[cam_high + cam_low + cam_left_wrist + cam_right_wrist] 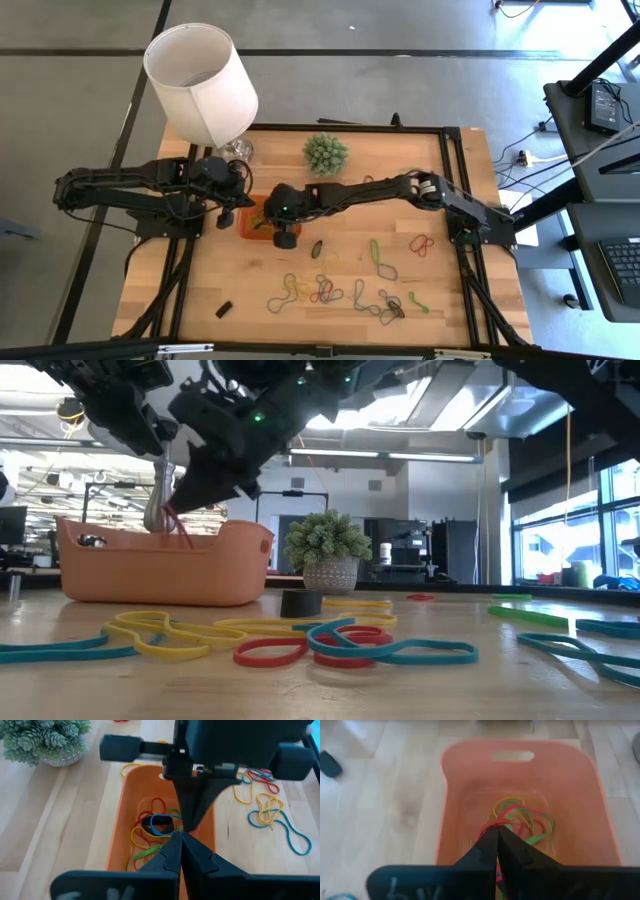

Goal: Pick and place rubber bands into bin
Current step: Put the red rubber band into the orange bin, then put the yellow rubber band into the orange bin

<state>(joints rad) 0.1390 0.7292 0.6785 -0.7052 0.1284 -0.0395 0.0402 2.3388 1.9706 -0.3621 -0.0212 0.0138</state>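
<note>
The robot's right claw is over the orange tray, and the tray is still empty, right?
Not quite. The right gripper is over the shallow orange plastic bin, but the bin isn't empty: the right wrist view shows green, red and yellow rubber bands lying inside it.

A grey concrete floor (400, 90) surrounds the light wooden desk (440, 290). Tall windows (585, 525) brighten the room. Long ceiling light strips (385, 457) glow overhead.

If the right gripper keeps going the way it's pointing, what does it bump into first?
Most likely the pile of rubber bands in the orange bin. The right gripper points down into it, shut on a red band. How far above the pile it hangs is unclear.
</note>
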